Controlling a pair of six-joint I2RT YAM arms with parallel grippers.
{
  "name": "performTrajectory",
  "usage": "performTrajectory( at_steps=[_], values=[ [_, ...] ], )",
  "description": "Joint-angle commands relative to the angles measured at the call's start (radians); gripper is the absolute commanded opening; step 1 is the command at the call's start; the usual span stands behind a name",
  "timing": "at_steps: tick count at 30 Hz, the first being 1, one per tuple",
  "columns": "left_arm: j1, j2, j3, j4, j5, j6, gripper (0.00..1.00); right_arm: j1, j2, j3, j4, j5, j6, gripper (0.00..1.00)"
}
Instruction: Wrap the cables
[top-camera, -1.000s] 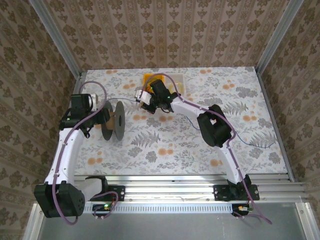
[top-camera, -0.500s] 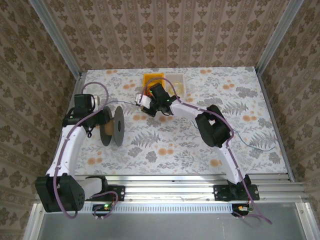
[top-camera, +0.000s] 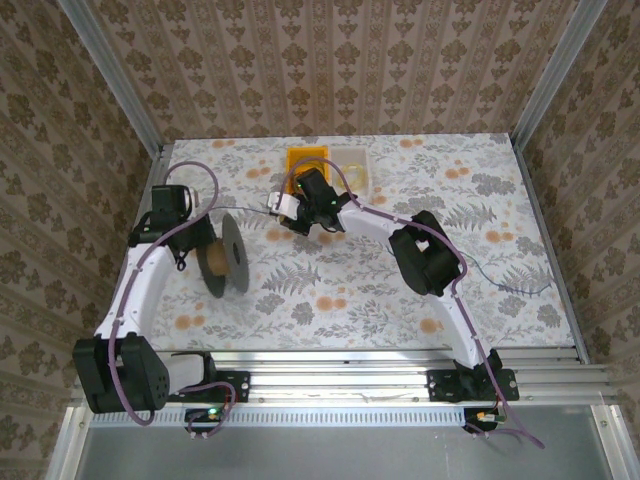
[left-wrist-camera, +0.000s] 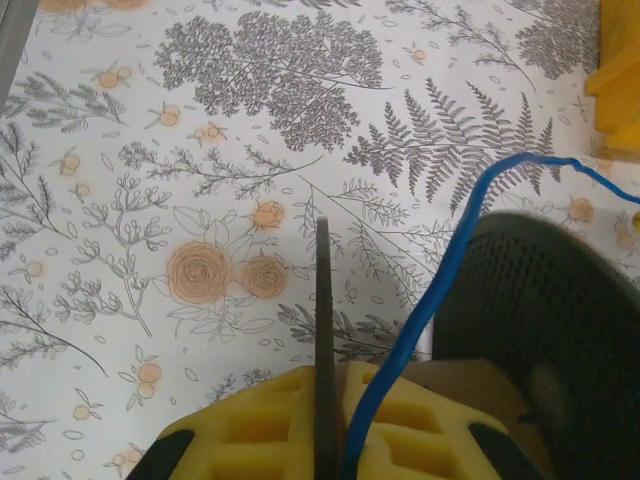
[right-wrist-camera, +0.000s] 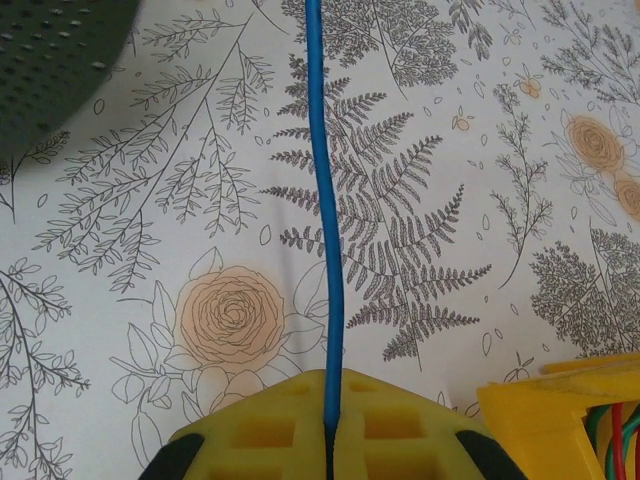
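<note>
Two arms work over the flowered table (top-camera: 400, 300). On its left side is the black spool (top-camera: 232, 255). The left gripper (left-wrist-camera: 325, 400) has its pads pressed together on the thin edge of one spool disc, and the blue cable (left-wrist-camera: 440, 280) runs in right beside that disc. Just right of the spool, the right gripper (right-wrist-camera: 328, 400) pinches the same cable, which stretches straight from its pads toward the spool.

We judge the span between the two grips to be the weak point. If the spool turns or the right arm pulls too hard, the cable could slip from the pads or jump the disc and wind outside the core. The hold on so thin a rim could twist loose, and the loose tail on the right of the table may snag.
</note>
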Motion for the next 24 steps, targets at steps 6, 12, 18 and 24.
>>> performTrajectory(
  at_steps=[6, 12, 18, 24],
  values=[
    [0.002, 0.018, 0.041, 0.014, -0.010, 0.003, 0.00, 0.002, -0.024, -0.006, 0.001, 0.030, -0.006, 0.00],
    [0.000, 0.024, 0.114, -0.006, 0.011, 0.040, 0.00, -0.024, -0.019, 0.024, -0.006, 0.048, 0.025, 0.00],
    [0.000, 0.052, 0.399, -0.121, 0.049, 0.094, 0.00, -0.066, 0.034, 0.223, -0.147, 0.043, 0.043, 0.00],
    [0.000, 0.142, 0.777, -0.262, 0.096, 0.140, 0.00, -0.084, 0.184, 0.654, -0.357, 0.038, 0.062, 0.00]
  ],
)
